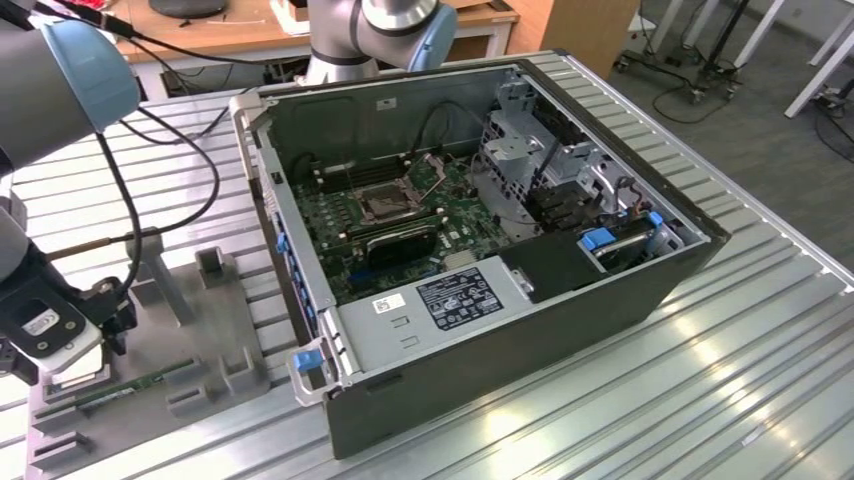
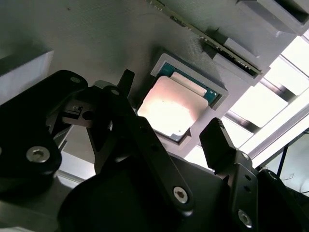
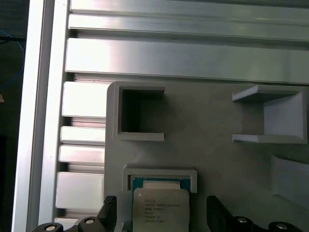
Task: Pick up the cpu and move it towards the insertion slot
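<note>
Silvery cpu, partly cut off, within the parted end effector

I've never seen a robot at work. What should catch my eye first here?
The open computer case stands in the middle of the exterior view, its green board bared, the square insertion slot near the board's middle. In the second wrist view the silvery cpu lies in a grey holder, with the black claw open, one finger at each side of it.

Both wrist views close abv cpu
</note>
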`<control>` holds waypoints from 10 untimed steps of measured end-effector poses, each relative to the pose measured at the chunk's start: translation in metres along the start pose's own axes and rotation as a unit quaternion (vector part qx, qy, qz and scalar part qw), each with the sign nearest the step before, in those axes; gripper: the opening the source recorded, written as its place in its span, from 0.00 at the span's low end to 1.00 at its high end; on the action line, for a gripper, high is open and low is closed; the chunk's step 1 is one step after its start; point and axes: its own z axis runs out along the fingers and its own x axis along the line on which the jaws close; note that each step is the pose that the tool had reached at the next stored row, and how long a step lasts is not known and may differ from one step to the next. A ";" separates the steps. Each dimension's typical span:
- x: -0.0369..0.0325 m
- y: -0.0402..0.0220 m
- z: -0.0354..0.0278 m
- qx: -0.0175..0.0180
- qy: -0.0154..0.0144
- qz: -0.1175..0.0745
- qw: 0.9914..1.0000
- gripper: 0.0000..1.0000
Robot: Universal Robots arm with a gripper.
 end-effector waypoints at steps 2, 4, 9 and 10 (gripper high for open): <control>0.0000 0.0000 0.0004 0.000 0.000 0.000 1.000 0.82; 0.0000 0.0000 0.0006 0.000 0.000 0.000 1.000 0.82; 0.0000 0.0000 0.0007 0.000 0.000 0.000 1.000 0.82; 0.0000 0.0000 0.0007 0.000 0.000 0.000 1.000 0.82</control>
